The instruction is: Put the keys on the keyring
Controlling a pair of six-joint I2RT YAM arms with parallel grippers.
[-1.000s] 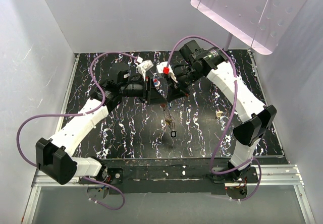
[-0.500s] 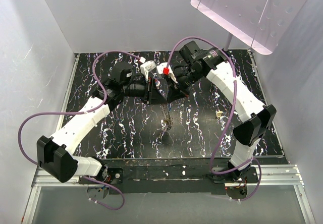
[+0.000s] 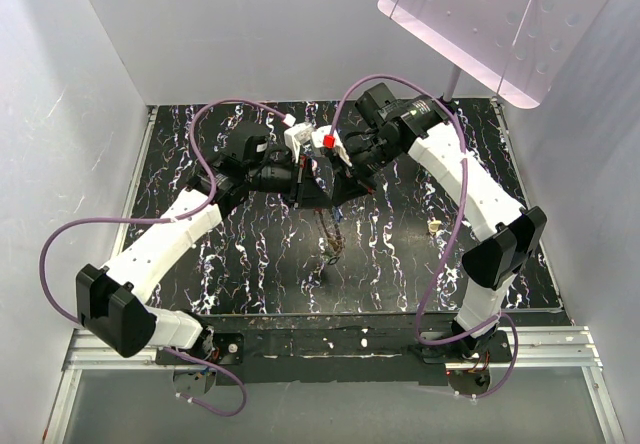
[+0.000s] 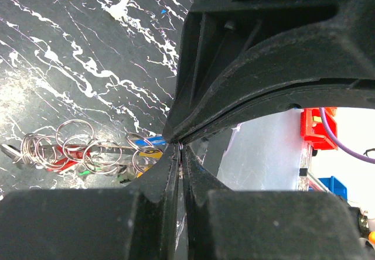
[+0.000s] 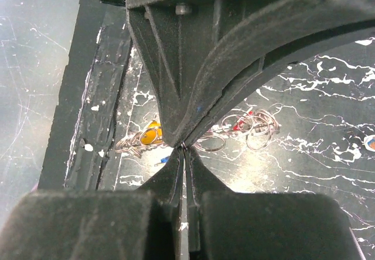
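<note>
My left gripper (image 3: 311, 183) and right gripper (image 3: 336, 178) meet tip to tip above the middle of the black marbled table (image 3: 240, 254). In the left wrist view my left gripper (image 4: 181, 150) is shut on a thin sliver of the metal keyring (image 4: 183, 147). In the right wrist view my right gripper (image 5: 184, 149) is shut on the same ring (image 5: 184, 146). A bunch of linked rings and keys (image 3: 333, 236) hangs below the tips. It also shows in the left wrist view (image 4: 88, 153) with red, green, yellow and blue caps, and in the right wrist view (image 5: 234, 128).
A small beige lump (image 3: 433, 227) lies on the table at the right. A small white scrap (image 4: 120, 8) lies further back. A pink perforated board (image 3: 480, 24) on a stand hangs over the back right corner. White walls enclose the table.
The left gripper has closed at the middle, and the right gripper stays shut. The hanging bunch of keys is still at about the same height over the table.
</note>
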